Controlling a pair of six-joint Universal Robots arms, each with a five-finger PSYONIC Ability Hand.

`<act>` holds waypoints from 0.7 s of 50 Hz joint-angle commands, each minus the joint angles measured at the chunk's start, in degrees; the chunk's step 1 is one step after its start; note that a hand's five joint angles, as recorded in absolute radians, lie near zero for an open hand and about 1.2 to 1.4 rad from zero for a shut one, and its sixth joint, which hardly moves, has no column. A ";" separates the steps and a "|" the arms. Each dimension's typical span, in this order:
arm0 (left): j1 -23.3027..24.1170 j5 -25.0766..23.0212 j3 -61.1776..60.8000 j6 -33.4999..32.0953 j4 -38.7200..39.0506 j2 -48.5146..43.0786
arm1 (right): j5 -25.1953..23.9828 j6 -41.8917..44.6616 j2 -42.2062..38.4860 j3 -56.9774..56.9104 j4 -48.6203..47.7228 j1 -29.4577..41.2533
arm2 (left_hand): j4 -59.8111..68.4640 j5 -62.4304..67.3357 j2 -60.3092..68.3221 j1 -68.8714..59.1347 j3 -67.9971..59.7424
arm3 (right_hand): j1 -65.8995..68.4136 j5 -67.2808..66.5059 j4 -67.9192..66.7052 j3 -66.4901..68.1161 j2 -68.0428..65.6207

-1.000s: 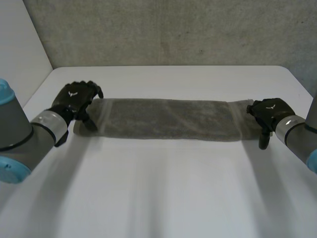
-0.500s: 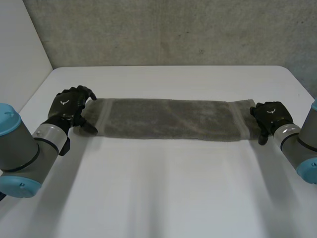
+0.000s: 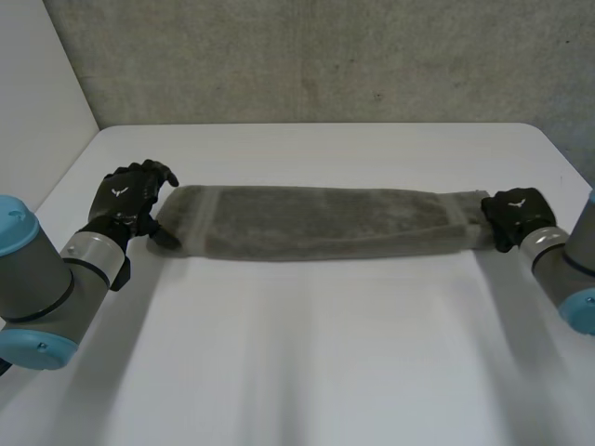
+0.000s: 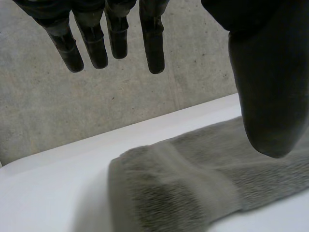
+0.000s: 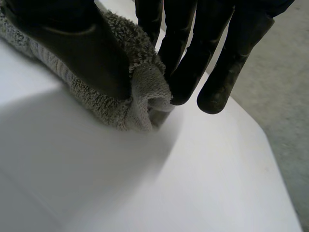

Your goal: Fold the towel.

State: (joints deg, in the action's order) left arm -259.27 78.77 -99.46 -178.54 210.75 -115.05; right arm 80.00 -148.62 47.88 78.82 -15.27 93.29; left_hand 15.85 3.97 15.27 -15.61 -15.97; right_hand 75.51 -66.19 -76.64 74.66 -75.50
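A grey towel [image 3: 325, 223] lies folded into a long strip across the white table [image 3: 307, 353]. My left hand [image 3: 128, 197] hovers at the strip's left end, fingers [image 4: 113, 36] straight and apart from the thumb [image 4: 268, 82], with the towel's end [image 4: 188, 183] below them and untouched. At the right end, my right hand [image 3: 517, 216] pinches the towel's edge [image 5: 145, 96] between thumb [image 5: 72, 43] and fingers [image 5: 193, 58], bunching the cloth slightly off the table.
A grey concrete wall [image 3: 307, 56] stands behind the table's far edge. A white panel [image 3: 37, 93] borders the table at the left. Bare table surface stretches in front of the towel.
My right hand has closed its fingers and thumb on the towel's right end and drawn it a little rightward. The left hand stayed at the left end.
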 commanded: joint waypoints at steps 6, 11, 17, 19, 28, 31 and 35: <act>0.00 0.06 -0.55 -0.06 0.98 -0.09 | 1.21 0.96 3.44 -5.60 3.13 -14.78 | -3.96 -2.07 -3.37 3.71 4.08 | 4.49 -3.81 -3.36 5.34 -4.50; 0.08 0.15 -0.56 -0.06 1.07 0.00 | 2.53 2.55 5.64 -7.89 6.56 -16.48 | -3.96 -2.07 -3.37 3.71 4.08 | 4.49 -3.81 -3.36 5.34 -4.50; 0.61 0.15 -0.82 -0.23 1.16 -0.09 | 2.53 0.36 11.26 -7.37 7.89 -8.34 | -3.96 -2.07 -3.37 3.71 4.08 | 4.49 -3.81 -3.36 5.34 -4.50; 0.78 0.15 -0.91 -0.32 1.16 -0.18 | 2.53 -0.43 11.80 -7.80 7.97 -3.26 | -3.96 -2.07 -3.37 3.71 4.08 | 4.49 -3.81 -3.36 5.34 -4.50; 0.96 0.06 -1.52 -0.58 1.33 0.35 | 4.38 -1.49 10.48 -12.11 7.01 19.91 | -4.12 -2.24 -3.54 3.88 4.24 | 4.49 -3.81 -3.36 5.34 -4.50; 0.96 0.06 -1.61 -0.58 1.60 0.44 | 6.14 -1.49 6.09 -15.63 6.13 28.00 | -4.12 -2.24 -3.54 3.88 4.24 | 4.49 -3.81 -3.36 5.34 -4.50; 0.96 -0.02 -1.70 -0.67 2.39 0.44 | 7.19 -0.44 -3.11 -22.28 6.47 35.10 | -4.12 -2.24 -3.54 3.88 4.24 | 4.49 -3.81 -3.36 5.34 -4.50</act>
State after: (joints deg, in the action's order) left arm -258.27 78.86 -100.95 -179.13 212.27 -114.73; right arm 85.41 -150.11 55.06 64.16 -8.76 118.47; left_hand 15.85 3.97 15.23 -15.60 -15.97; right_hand 75.96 -66.19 -76.82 76.05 -76.00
